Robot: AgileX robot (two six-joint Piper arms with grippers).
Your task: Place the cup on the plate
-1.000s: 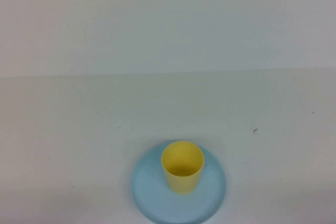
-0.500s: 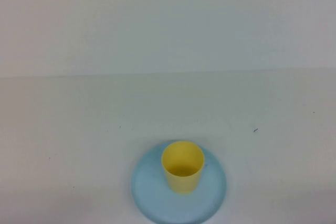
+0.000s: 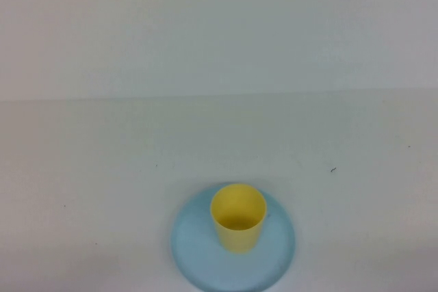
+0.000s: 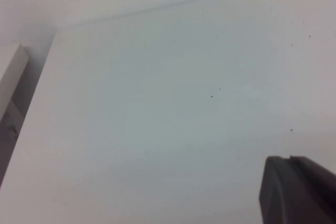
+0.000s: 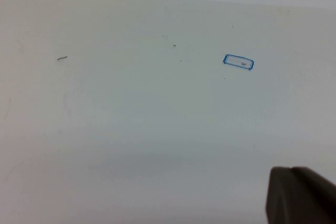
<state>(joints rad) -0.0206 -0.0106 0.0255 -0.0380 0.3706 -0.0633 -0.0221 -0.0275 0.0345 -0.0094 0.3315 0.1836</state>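
Left gripper (image 4: 299, 190): only a dark fingertip block shows at the corner of the left wrist view; it appears pressed together with nothing between, above bare table. It is not seen in the high view, so I judge this arm is parked away from the work.

Right gripper (image 5: 302, 195): the same dark tip shows at the corner of the right wrist view, pressed together and empty, over bare table. It is also absent from the high view, well apart from the cup.

Cup (image 3: 237, 217): yellow, upright, mouth open to the top. It stands on the plate, a little toward 12 o'clock from the plate's middle. No gripper touches it.

Plate (image 3: 195, 254): light blue, round, flat on the table at 6 o'clock of the high view; its near rim is cut by the frame edge.

Why so: the cup rests free on the plate and both grippers are away, so I judge the task is done and the arms are in a rest pose.

Table (image 3: 102, 169): white, matte, with a few tiny dark specks; a small mark (image 3: 332, 169) lies toward 2 o'clock from the plate.

Blue outline (image 5: 238, 62): a small drawn rectangle on the table, seen only in the right wrist view.

Wall (image 3: 219, 25): plain white, meeting the table in a faint line at 12 o'clock.

Table side: in the left wrist view the table's edge (image 4: 31, 108) shows, with a pale block (image 4: 10, 74) beyond it; what it is I cannot tell.
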